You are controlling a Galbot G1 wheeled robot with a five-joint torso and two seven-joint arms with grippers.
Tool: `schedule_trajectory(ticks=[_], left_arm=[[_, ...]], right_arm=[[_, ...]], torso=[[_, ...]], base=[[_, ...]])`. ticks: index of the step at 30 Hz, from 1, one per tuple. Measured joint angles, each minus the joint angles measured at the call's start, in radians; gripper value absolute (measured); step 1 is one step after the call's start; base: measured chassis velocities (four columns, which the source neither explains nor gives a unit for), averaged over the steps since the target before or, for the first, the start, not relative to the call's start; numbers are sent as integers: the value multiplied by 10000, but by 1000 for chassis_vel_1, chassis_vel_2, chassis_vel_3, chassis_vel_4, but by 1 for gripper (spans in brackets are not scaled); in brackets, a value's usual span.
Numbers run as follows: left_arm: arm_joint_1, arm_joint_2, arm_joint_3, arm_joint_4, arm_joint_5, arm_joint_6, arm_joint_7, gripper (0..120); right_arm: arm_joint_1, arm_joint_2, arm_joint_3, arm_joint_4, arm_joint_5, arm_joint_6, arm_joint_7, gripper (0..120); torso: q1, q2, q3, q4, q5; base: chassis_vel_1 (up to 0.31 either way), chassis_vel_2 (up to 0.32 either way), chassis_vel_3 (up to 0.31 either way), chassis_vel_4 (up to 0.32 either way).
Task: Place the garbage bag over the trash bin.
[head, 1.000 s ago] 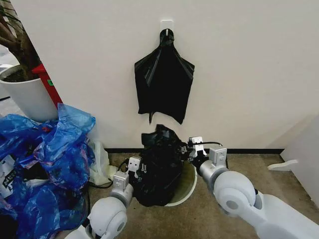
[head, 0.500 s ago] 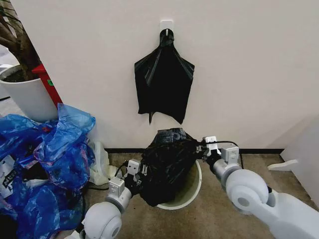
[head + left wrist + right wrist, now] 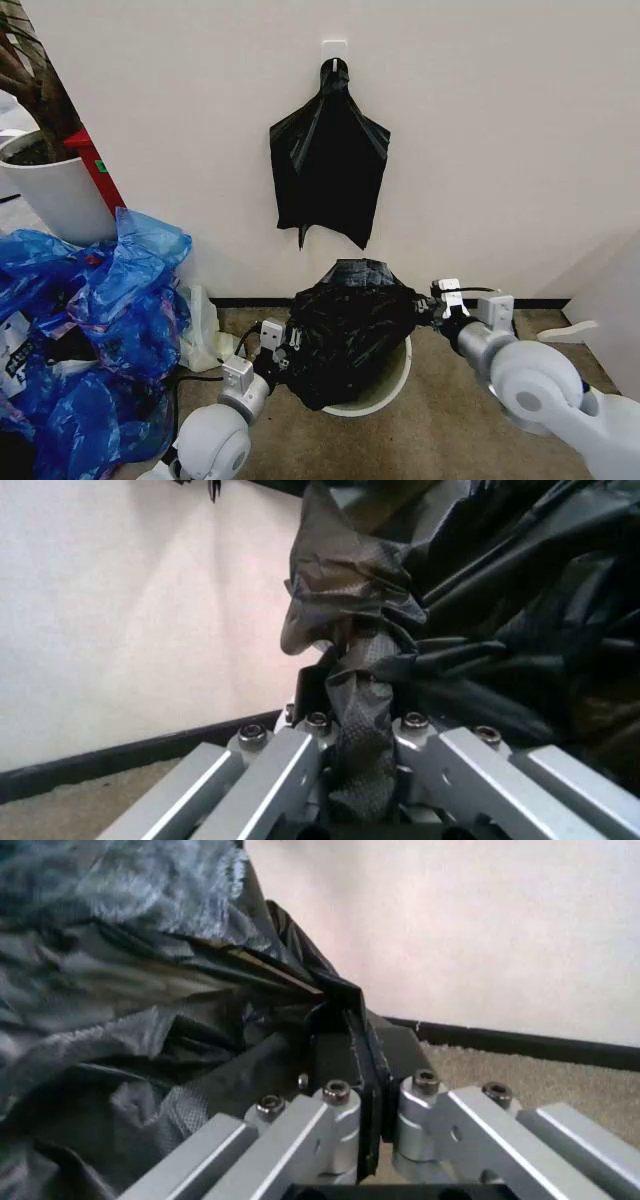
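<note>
The glossy black garbage bag (image 3: 350, 325) is stretched wide above the white trash bin (image 3: 388, 392), whose rim shows under the bag's right side. At the bag's left edge, low down, my left gripper (image 3: 284, 357) is shut on the film. My right gripper (image 3: 430, 305) is shut on the bag's right edge, beyond the bin's rim. In the left wrist view a bunched strip of the bag (image 3: 480, 630) runs between the shut fingers of the left gripper (image 3: 360, 727). The right wrist view has the right gripper (image 3: 365, 1065) pinching a taut fold of the bag (image 3: 120, 990).
A flat black bag (image 3: 330, 170) hangs from a wall hook above the bin. Blue plastic bags (image 3: 90, 320) pile up at the left, in front of a white plant pot (image 3: 50, 195). The wall stands close behind, and carpet lies open at the right.
My right gripper has moved to the right with the bag's edge, pulling the bag wider over the bin. The left gripper has shifted slightly right and keeps its hold.
</note>
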Motion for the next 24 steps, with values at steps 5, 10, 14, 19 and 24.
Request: schedule_trajectory(ticks=[5, 10, 14, 19, 24], left_arm=[[-30, -40, -13, 60, -330, -20, 20, 2], [-136, -163, -17, 181, -765, -21, 4, 2], [-138, -193, -30, 182, -1141, 57, -30, 2], [-103, -226, -69, 231, -1730, 155, -60, 2], [-244, -242, -74, 456, -1908, 184, -68, 2]], right_arm=[[-990, -203, 649, -136, -390, 166, -897, 0], [-1200, -161, 665, -188, -463, 484, -1347, 0], [-1222, -184, 635, -382, -543, 736, -2074, 0], [-1222, -261, 596, -935, -1228, 1253, -3252, 0], [-1195, -224, 608, -972, -1341, 1483, -3019, 3]], torso=[[0, 1, 0, -2, -2], [0, 0, 0, 1, -1], [0, 0, 0, 1, -3], [0, 0, 0, 1, -2], [0, 0, 0, 1, -1]], base=[[0, 0, 0, 0], [0, 0, 0, 0], [0, 0, 0, 0], [0, 0, 0, 0], [0, 0, 0, 0]])
